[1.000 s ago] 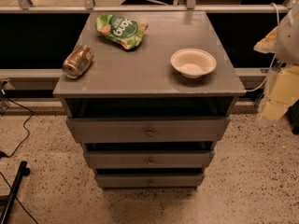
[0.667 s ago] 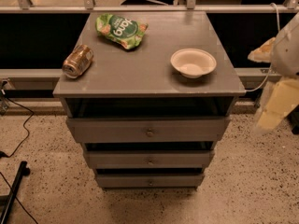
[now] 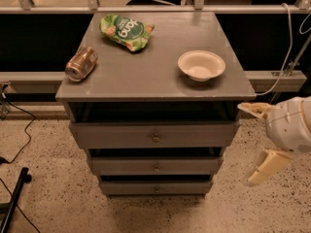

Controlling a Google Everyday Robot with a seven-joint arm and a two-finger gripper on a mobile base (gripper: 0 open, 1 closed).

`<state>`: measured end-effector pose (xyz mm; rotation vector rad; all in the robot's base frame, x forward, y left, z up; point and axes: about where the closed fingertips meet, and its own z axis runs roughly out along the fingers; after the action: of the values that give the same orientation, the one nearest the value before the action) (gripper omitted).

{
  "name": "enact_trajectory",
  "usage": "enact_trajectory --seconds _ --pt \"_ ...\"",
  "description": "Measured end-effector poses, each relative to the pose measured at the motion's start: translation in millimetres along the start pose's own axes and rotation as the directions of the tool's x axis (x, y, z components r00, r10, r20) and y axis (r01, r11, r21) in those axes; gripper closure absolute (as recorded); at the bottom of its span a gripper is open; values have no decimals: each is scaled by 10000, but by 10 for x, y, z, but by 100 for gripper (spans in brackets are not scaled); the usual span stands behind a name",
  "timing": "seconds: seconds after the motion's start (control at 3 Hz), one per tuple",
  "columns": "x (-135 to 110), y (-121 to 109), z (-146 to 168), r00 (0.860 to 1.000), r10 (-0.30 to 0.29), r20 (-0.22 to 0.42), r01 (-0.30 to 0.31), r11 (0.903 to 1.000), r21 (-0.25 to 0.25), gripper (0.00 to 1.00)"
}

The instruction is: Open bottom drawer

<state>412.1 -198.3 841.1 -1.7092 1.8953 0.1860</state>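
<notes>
The bottom drawer [image 3: 156, 187] is the lowest and narrowest grey front of the cabinet, with a tiny round knob at its centre; it sits closed, near the floor. Above it are the mid-sized drawer [image 3: 156, 166] and the widest top drawer [image 3: 155, 136]. My gripper [image 3: 246, 143] is at the right of the cabinet, level with the upper two drawers, apart from them. Its two cream fingers [image 3: 268, 165] are spread wide, with nothing between them.
On the cabinet top [image 3: 160, 76] lie a tipped can [image 3: 81, 63], a green snack bag [image 3: 126, 31] and a white bowl [image 3: 201, 65]. A silver-grey rail and cables run behind. A black stand leg [image 3: 14, 198] lies on the speckled floor at the left.
My gripper has come down and to the left, from beside the cabinet top to beside the drawers. The drawers and the things on top have not moved.
</notes>
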Motion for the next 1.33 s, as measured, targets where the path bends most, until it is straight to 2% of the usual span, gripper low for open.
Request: enact_trajectory --seconds 0.33,0.67,1.0,1.33 --pt "-30 -35 -51 9989 -462 -114 463 9989 82 0" --pt "25 53 270 9972 -745 50 746 9966 -359 0" --pt "145 319 816 9882 -1243 895 1283 9909 -412 0" --pt "337 414 1180 9589 -1654 2304 1564 9861 568 0"
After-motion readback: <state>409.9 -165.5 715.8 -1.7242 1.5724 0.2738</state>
